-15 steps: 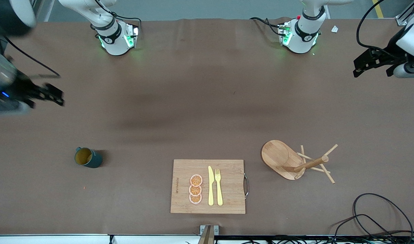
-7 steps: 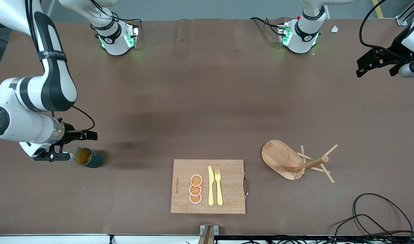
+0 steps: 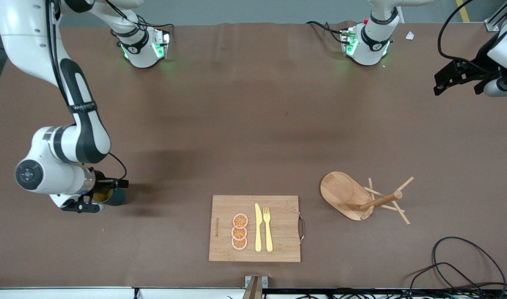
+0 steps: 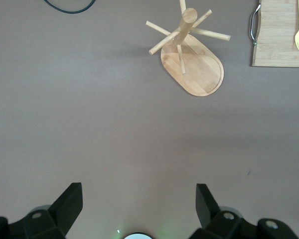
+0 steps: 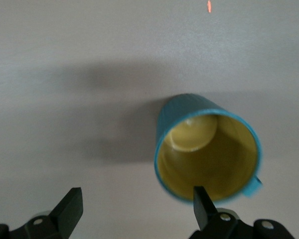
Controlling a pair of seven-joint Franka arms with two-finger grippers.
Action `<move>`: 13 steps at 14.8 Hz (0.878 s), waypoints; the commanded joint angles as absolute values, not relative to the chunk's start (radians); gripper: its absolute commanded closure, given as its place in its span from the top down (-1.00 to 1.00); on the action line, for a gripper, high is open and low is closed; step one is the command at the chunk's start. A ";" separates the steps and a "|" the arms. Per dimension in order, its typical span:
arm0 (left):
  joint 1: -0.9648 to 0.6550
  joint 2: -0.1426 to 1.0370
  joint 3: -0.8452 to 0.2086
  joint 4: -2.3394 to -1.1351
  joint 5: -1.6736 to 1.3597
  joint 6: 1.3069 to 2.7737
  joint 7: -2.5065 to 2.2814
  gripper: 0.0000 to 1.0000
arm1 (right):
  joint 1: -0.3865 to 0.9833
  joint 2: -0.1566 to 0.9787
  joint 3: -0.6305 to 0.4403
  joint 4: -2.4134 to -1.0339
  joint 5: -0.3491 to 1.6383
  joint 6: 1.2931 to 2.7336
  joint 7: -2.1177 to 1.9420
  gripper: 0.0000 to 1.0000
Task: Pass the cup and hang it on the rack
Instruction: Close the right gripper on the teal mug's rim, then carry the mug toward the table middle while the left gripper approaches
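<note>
Nearest the front camera's edge of the worktop, about midway along it, lies a rectangular cutting board (image 3: 254, 228) carrying three orange slices (image 3: 240, 231), a yellow knife (image 3: 258, 227) and a yellow fork (image 3: 268, 229); its metal handle (image 3: 302, 227) faces the left arm's end. A loop of black cable (image 3: 465, 265) lies in the corner at that end.

A little farther from that edge, toward the left arm's end, the rack (image 3: 353, 196) stands on its oval base with its pegs spread out; the left wrist view shows it upright (image 4: 192, 55) beside the board's corner (image 4: 279, 35). Nothing hangs on it.

Level with it, near the right arm's end, the cup (image 3: 112, 196) stands upright on the brown worktop (image 3: 253, 124). The right gripper (image 3: 98, 194) is low over it, jaws spread. In the right wrist view the cup's yellow mouth (image 5: 209, 149) sits by one finger (image 5: 202, 201), the other finger (image 5: 70, 206) well apart from it, with no grip on the cup.

Toward the bases' edge, the left gripper (image 3: 454, 79) waits above the left arm's end of the worktop, jaws spread wide and holding nothing (image 4: 137, 209).
</note>
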State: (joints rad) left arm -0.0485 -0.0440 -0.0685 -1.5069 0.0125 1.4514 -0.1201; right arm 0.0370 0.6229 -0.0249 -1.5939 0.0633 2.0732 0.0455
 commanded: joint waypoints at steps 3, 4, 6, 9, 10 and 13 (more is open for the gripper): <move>-0.052 -0.029 -0.071 -1.489 0.000 1.439 -0.124 1.00 | 0.028 0.649 -0.020 -1.575 0.029 2.082 0.034 -0.42; -0.052 -0.029 -0.071 -1.489 0.000 1.439 -0.126 1.00 | 0.026 0.650 -0.020 -1.574 0.029 2.082 -0.003 -0.70; -0.051 -0.029 -0.071 -1.489 0.000 1.439 -0.126 1.00 | 0.026 0.653 -0.021 -1.569 0.028 2.082 -0.052 -0.93; -0.046 -0.038 -0.071 -1.489 0.000 1.431 -0.133 1.00 | 0.025 0.657 -0.023 -1.553 0.025 2.083 -0.054 -0.99; -0.046 -0.040 -0.071 -1.488 0.000 1.428 -0.132 1.00 | 0.026 0.657 -0.023 -1.534 0.023 2.082 -0.052 -0.99; -0.044 -0.041 -0.071 -1.486 0.002 1.428 -0.124 1.00 | 0.050 0.653 -0.012 -1.460 0.043 2.056 -0.052 -0.99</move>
